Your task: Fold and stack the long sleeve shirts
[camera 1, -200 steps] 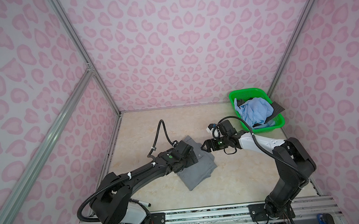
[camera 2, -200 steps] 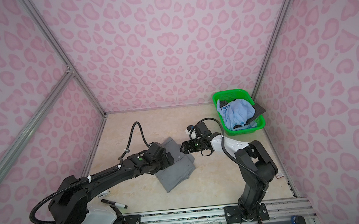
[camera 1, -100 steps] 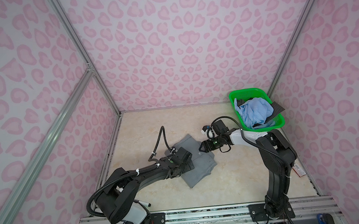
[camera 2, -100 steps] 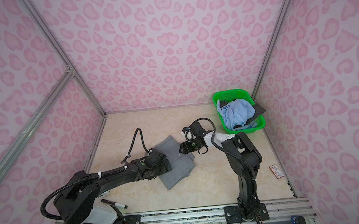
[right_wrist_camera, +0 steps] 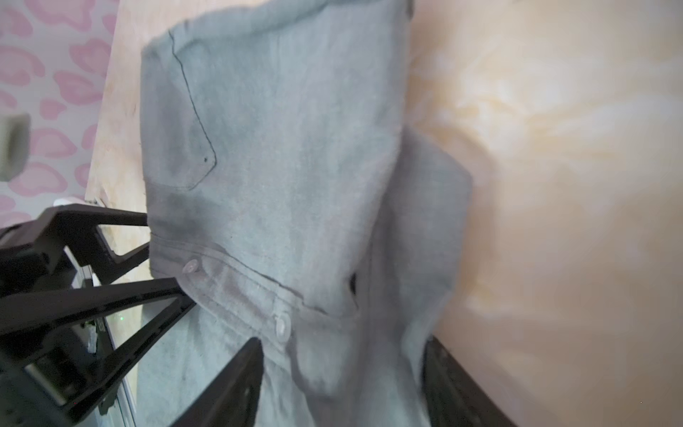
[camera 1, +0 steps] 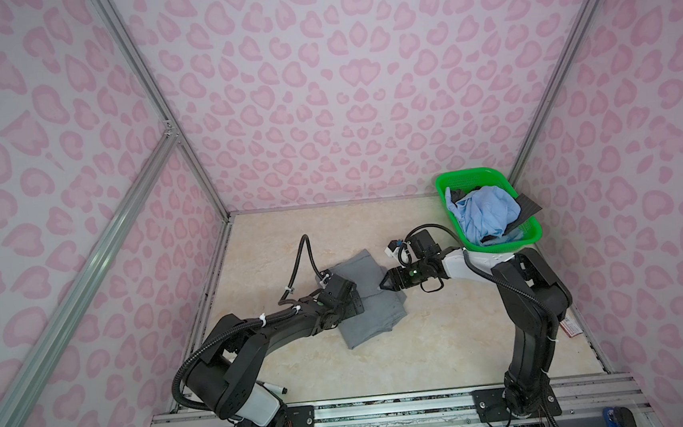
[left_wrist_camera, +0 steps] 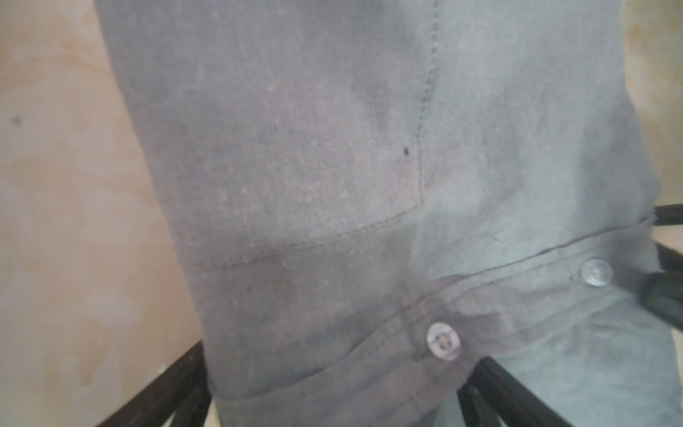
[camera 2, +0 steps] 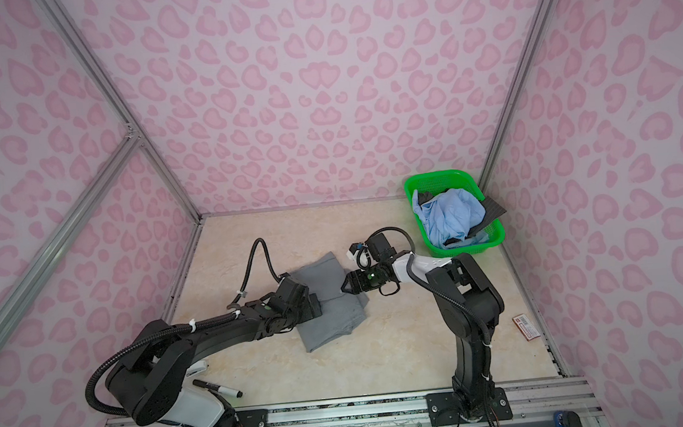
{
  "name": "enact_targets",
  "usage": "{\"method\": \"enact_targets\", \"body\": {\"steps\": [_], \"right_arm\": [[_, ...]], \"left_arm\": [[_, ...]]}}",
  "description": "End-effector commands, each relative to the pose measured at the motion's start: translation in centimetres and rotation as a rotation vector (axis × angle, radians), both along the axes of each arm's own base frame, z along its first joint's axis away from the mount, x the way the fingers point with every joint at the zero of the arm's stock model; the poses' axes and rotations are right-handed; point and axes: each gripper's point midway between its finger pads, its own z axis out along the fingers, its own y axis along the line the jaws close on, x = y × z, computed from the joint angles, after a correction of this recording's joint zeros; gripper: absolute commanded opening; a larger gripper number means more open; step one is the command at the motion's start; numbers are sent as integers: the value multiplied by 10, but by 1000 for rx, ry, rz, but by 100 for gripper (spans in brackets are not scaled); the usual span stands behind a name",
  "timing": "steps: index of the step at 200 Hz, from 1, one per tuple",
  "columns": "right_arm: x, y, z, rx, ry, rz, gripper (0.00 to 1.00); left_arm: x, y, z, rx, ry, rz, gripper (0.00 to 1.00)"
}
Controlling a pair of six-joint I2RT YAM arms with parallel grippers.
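Observation:
A folded mid-grey button-front shirt (camera 1: pixel 374 303) (camera 2: pixel 331 311) lies mid-table. My left gripper (camera 1: pixel 357 305) (left_wrist_camera: pixel 338 392) stands open at its left edge, the buttoned placket (left_wrist_camera: pixel 443 340) lying between the wide-set jaws. My right gripper (camera 1: pixel 383 285) (right_wrist_camera: pixel 345 384) is turned on its side at the shirt's right edge, also open. A loose fold of grey cloth (right_wrist_camera: pixel 332 351) hangs between its fingers without looking pinched. More long sleeve shirts, a light blue one (camera 1: pixel 483 211) and a dark charcoal one (camera 1: pixel 526 204), sit crumpled in the basket.
The green basket (camera 1: pixel 470 173) (camera 2: pixel 437 175) stands at the back right corner. A black marker (camera 2: pixel 218 389) lies by the left arm's base. A small red card (camera 2: pixel 525 326) lies near the right wall. Pink patterned walls close in three sides.
The right gripper came down at the shirt's right edge, its jaws narrowed a little and its elbow rose. The left gripper slid back toward the shirt's left edge.

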Motion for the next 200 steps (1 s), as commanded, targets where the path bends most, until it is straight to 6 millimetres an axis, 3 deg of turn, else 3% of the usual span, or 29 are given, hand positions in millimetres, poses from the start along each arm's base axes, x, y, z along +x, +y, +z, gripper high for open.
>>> {"method": "enact_targets", "body": {"steps": [1,32,77,119,144,157,181,200], "right_arm": [[6,-6,2,22,30,-80,74],[5,5,-2,70,48,-48,73],[4,29,-7,137,75,-16,69],[-10,62,-23,143,104,2,66],[-4,65,-34,170,121,-36,54],[1,63,-32,216,112,-59,47],[8,54,-27,266,112,-87,46],[0,69,-19,316,133,-22,46]], "left_arm": [[-52,49,-24,201,236,-19,100],[-41,65,-10,249,216,-15,100],[-23,58,13,250,184,-49,100],[-27,51,-3,220,227,-56,99],[-33,49,-12,202,244,-59,98],[-35,49,-14,206,248,-62,98],[-38,51,-15,211,249,-62,98],[-39,51,-16,214,249,-64,98]]}}
